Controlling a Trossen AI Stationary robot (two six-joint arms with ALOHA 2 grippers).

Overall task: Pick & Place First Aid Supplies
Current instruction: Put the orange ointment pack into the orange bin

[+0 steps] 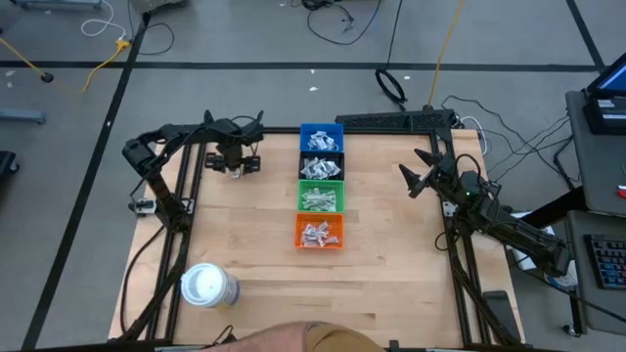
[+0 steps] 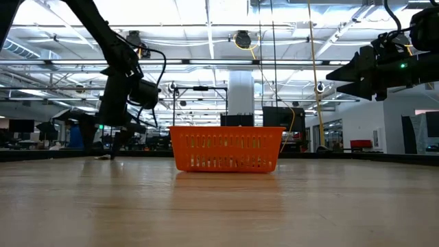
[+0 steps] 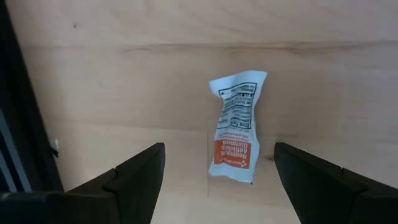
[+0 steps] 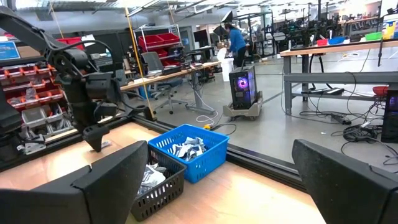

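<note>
A small white packet with black print and an orange-red band (image 3: 235, 127) is seen lying flat on the light wooden table (image 1: 245, 244), at the far left part of it, to the left of the row of bins. The left gripper (image 1: 233, 162) is held directly above this packet, pointing down; its two dark fingers (image 3: 134, 177) are spread wide apart, with the packet between them and nothing gripped. Whether the fingers touch the table cannot be told.

Four small mesh bins are lined up in the middle of the table from far to near: a blue plastic bin (image 1: 321, 138), a black bin (image 1: 321, 166), a green bin (image 1: 321, 196) and an orange bin (image 1: 320, 231). Each is filled with a heap of small white and pale wrapped first aid packets (image 1: 319, 198). In the low view only the orange bin is shown, at the centre.

The right gripper (image 1: 419, 176) is held raised over the far right part of the table, well apart from the bins, with its fingers spread open and empty.

A large white round tub (image 1: 207, 286) is set at the near left of the table.
</note>
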